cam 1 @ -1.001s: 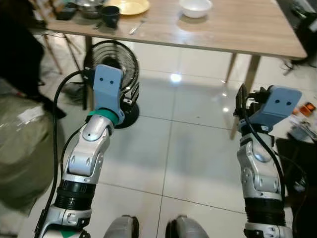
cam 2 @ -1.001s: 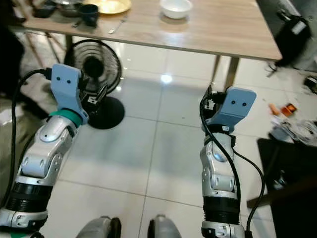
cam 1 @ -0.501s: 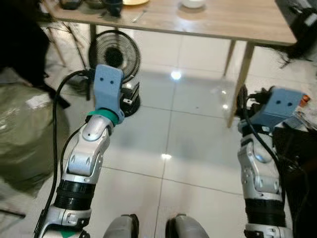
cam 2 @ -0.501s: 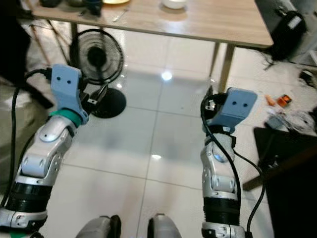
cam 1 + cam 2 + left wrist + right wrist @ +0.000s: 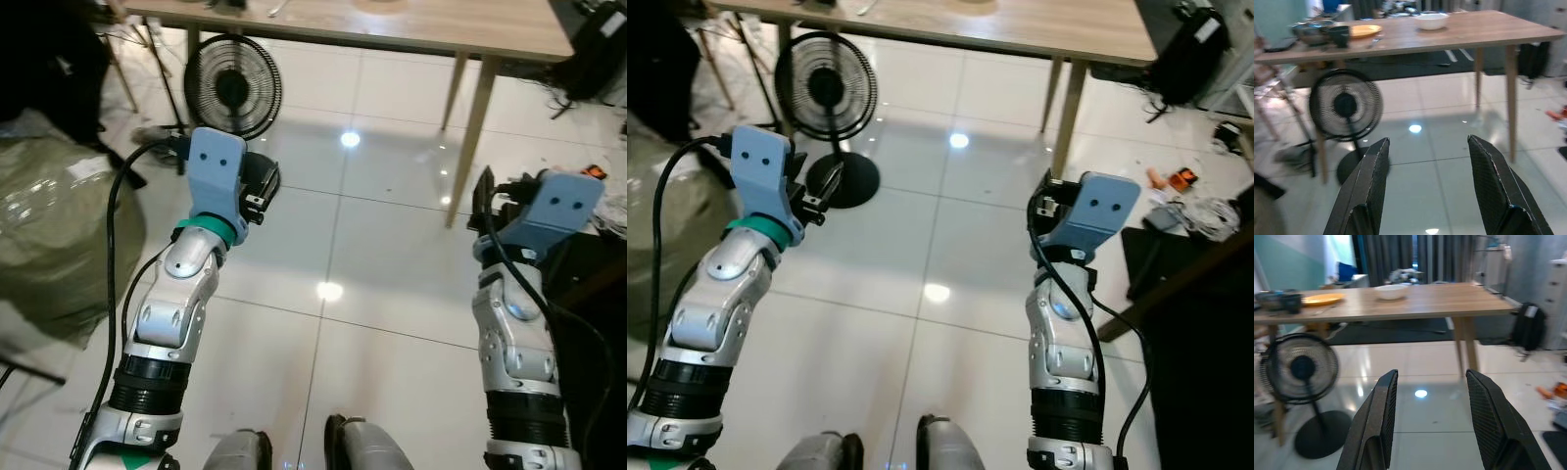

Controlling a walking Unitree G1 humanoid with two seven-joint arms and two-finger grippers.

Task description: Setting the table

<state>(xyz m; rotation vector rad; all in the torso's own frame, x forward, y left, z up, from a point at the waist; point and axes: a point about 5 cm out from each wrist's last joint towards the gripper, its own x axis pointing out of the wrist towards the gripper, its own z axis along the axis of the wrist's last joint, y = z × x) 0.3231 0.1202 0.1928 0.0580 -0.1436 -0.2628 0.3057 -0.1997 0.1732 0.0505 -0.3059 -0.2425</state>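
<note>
The robot stood on a tiled floor, well apart from the table, with both arms raised toward it.

Left gripper: fingers spread apart, nothing between them, held above the floor short of the table. Right gripper: fingers likewise spread and empty, at a similar height short of the table.

Items on the table:
- A white bowl sat near the middle of the table.
- A yellow plate lay beside the bowl, toward the table's fan end.
- A dark cup stood just beside the plate, on the side away from the bowl.
- A utensil lay on the table near the plate; its type could not be determined.
- A metal bowl sat at the table's end, beyond the cup.

A black fan stood on the floor under that end of the table. A black backpack rested on the floor by the table's opposite end.
</note>
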